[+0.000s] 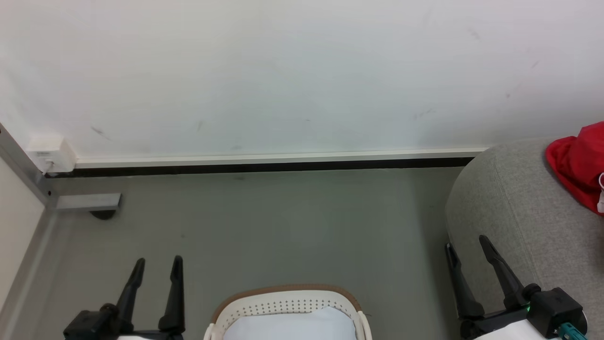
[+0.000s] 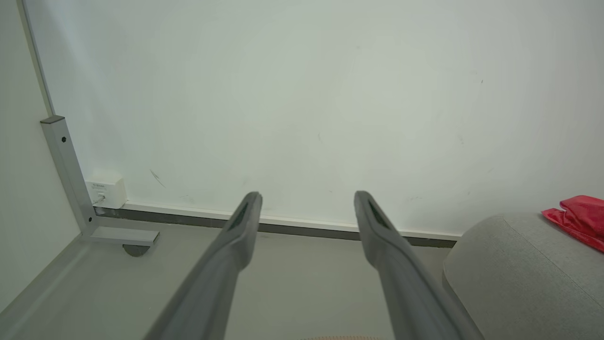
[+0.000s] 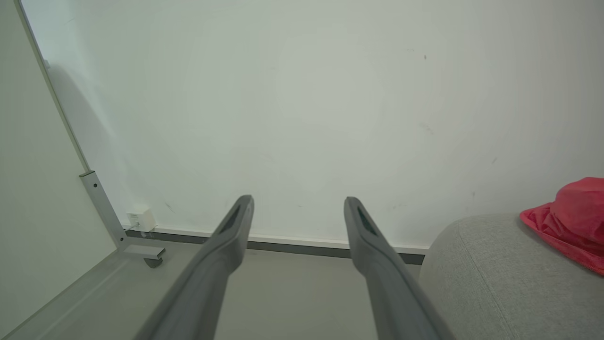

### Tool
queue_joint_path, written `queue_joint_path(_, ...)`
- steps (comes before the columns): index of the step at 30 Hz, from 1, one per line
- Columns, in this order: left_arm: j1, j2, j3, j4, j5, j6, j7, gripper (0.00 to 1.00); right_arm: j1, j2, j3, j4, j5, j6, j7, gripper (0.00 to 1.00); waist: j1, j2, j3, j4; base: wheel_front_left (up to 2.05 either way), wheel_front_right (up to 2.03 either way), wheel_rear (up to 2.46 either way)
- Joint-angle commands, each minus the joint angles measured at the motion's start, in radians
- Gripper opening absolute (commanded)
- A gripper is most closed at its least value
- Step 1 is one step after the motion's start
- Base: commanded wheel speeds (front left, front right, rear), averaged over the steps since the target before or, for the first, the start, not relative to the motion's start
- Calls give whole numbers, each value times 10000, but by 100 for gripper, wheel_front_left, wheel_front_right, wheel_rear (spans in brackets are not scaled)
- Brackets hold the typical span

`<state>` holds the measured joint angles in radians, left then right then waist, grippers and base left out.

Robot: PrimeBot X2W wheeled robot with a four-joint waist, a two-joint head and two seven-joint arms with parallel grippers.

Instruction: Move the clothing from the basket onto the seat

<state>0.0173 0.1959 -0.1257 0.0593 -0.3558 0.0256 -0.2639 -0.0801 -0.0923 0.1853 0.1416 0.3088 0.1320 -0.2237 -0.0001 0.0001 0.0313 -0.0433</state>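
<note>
A robot's head camera looks down at a grey floor (image 1: pixel 283 226) meeting a white wall (image 1: pixel 283 71). The left gripper (image 1: pixel 157 261) rises from the lower left and the right gripper (image 1: pixel 467 243) from the lower right. Each has its two dark fingers spread wide apart and holds nothing. In both wrist cameras there is just bare floor and wall between the fingers.

The basket (image 1: pixel 283 290), white with small holes and a tan rim, sits at the bottom centre. It lies between the two grippers and nearer the robot than either pair of fingertips. Its far rim runs left to right across the picture. Inside it lies a pale whitish surface (image 1: pixel 292 326); whether this is fabric cannot be told.

The seat (image 1: pixel 519 212), a grey sofa with a rounded end, takes up the right side, and the right gripper stands just beside that end. A bundle of red clothing (image 1: pixel 578 165) lies on the seat at the far right edge, well apart from the basket.

All the fingers point forward at the wall, away from the basket. A reach into it would likely call for an arm to draw back and tip down toward the centre. The left gripper looks slightly nearer the basket, while the right arm is clearly nearer the seat. Any carry would therefore run from the centre toward the robot's right.
</note>
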Motion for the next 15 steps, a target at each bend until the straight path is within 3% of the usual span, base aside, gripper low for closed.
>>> queue_joint_path(1, 51, -67, 106, 70, 207, -68, -7, 100, -133, -8, 32, 54, 59, -27, -43, 100, 1, -1, -10, -33, 0, 0, 0)
queue_joint_path(14, 72, -549, 551, 396, 562, -609, -7, 100, -237, -34, 218, 203, 182, -27, -40, 100, 1, -1, -68, -128, 0, 0, 0)
queue_joint_path(15, 8, -565, 531, 380, 475, -613, 0, 0, -148, 3, 224, 188, 97, 0, -21, 0, 1, -1, -70, -129, 0, 0, 0)
